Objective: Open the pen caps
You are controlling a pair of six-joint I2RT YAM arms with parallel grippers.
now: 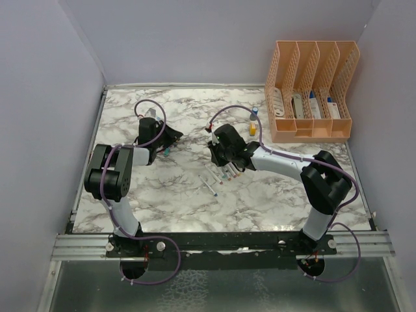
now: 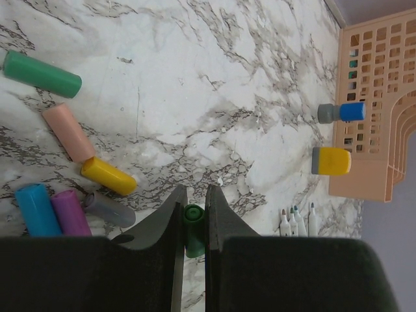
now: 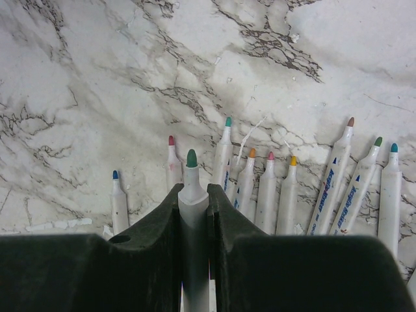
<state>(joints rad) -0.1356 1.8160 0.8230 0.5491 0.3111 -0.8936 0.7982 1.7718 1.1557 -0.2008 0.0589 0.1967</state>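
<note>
- The left gripper [image 2: 194,220] pinches a green cap [image 2: 193,227] in the tabletop's left half, midway between the far and near edges.
- The right gripper [image 3: 194,192] clamps the bared green-tipped pen [image 3: 192,174] near the tabletop's centre.
- Best, I judge, to lower both before releasing, the cap beside the loose caps [image 2: 107,175] and the pen along the uncapped row [image 3: 270,192], so neither rolls.
</note>
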